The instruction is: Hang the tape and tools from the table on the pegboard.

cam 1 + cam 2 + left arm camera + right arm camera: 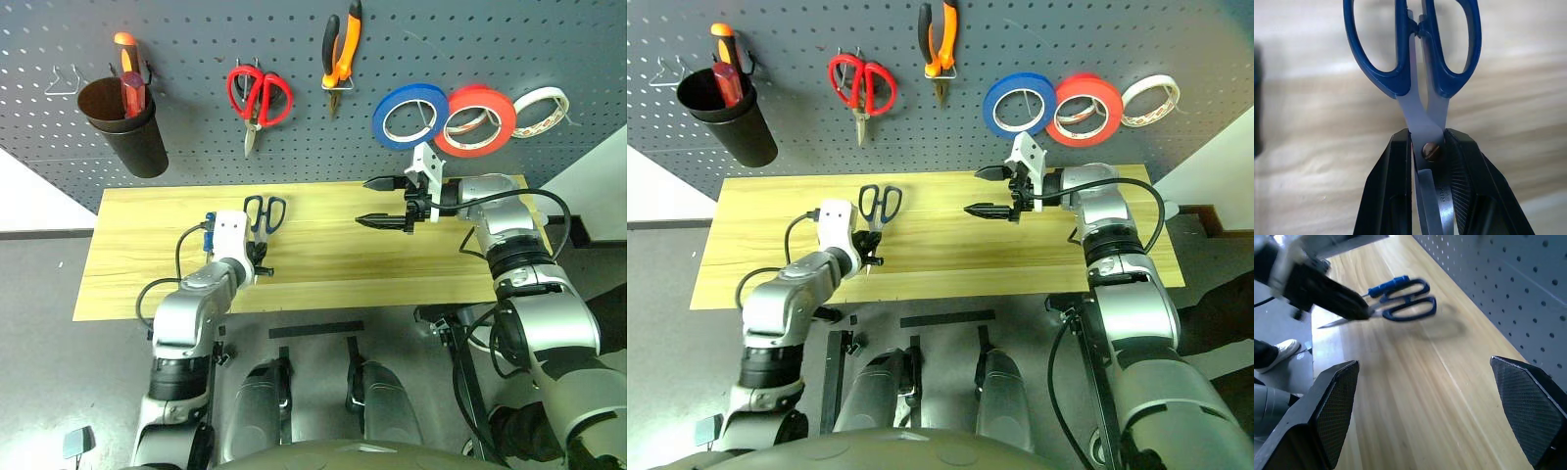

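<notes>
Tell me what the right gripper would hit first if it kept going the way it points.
The right gripper, fingers open, points across the table toward the dark-blue-handled scissors held by the left gripper. Those likely come first, though it may pass above them; depth is unclear.

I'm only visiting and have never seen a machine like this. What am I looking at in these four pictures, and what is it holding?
It is a two-armed humanoid robot facing a wooden table with a pegboard behind it. The two wide pictures come from cameras in its head, looking down over its arms. The other two come from a camera on each wrist, looking along that hand's black fingers.

The left hand is shut on dark-blue-handled scissors, gripping them at the pivot screw, handles pointing away. The right hand is open and holds nothing.

A blue-handled screwdriver lies on the table beyond the scissors. Already on the pegboard hang pliers, red scissors, three tape rolls, the blue one among them, and a cup with screwdrivers.
</notes>
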Available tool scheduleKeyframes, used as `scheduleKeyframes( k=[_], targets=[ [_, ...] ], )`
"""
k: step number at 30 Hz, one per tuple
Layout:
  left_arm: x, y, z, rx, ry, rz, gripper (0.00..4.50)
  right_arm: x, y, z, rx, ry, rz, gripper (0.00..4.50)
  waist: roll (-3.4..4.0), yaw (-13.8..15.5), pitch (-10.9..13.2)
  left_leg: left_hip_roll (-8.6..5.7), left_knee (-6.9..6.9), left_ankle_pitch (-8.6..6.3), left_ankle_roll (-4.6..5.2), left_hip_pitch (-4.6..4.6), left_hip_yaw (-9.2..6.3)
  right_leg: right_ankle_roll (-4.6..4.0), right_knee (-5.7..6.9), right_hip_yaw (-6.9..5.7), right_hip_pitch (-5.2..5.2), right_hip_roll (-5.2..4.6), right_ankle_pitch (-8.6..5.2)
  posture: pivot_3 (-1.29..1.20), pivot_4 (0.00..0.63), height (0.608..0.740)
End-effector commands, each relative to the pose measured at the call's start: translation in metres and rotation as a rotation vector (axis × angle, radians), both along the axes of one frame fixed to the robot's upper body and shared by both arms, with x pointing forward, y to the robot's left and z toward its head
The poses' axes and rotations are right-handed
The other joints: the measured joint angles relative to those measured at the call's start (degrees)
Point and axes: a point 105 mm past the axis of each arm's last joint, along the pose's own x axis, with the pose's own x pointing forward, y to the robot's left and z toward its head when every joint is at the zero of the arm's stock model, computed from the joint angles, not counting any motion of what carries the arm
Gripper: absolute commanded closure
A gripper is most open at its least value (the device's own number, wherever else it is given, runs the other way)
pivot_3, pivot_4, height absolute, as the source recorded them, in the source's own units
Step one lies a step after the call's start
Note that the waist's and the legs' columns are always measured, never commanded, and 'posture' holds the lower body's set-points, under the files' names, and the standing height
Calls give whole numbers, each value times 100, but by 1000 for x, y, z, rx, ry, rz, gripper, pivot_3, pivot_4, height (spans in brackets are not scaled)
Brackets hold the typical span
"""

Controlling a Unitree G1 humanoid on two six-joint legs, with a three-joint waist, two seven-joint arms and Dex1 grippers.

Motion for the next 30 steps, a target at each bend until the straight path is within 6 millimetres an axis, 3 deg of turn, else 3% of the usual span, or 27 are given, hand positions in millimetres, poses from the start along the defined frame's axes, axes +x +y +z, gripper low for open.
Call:
scheduleKeyframes(
  k=[1,7,13,16,22,30],
  targets=[
    [-25,-2,38,-66,-198,-176,3838,-6,-3,26,47,-71,38,0,1,-6,-2,0,-1,0,0,-2,-2,0,-1,-3,-1,0,0,76,223,732],
    [-53,16,51,-105,-329,-270,3838,-22,-1,42,74,-79,119,0,11,13,-38,-1,5,0,0,-15,0,0,-6,-12,-3,2,1,86,192,732],
    [-83,18,70,-142,-511,-426,3838,-35,0,86,226,-79,149,0,11,21,-136,-2,9,0,0,-43,0,-1,-11,-25,-16,5,2,91,157,732],
    [-92,13,73,-123,-615,-512,3838,-36,0,94,248,-101,145,0,5,33,-246,-4,9,0,0,-56,-5,-1,-17,-39,-20,5,2,86,141,732],
    [-68,16,90,-74,-786,-392,3838,-37,2,100,247,-134,135,0,0,41,-437,-7,16,1,-1,-55,-5,-4,-15,-42,-17,7,5,76,129,732],
    [-22,21,101,72,-805,-311,3838,-37,1,99,254,-145,104,0,-2,5,-538,-6,13,3,1,-52,-4,-8,-15,-43,-15,10,9,47,118,732]
  ],
)
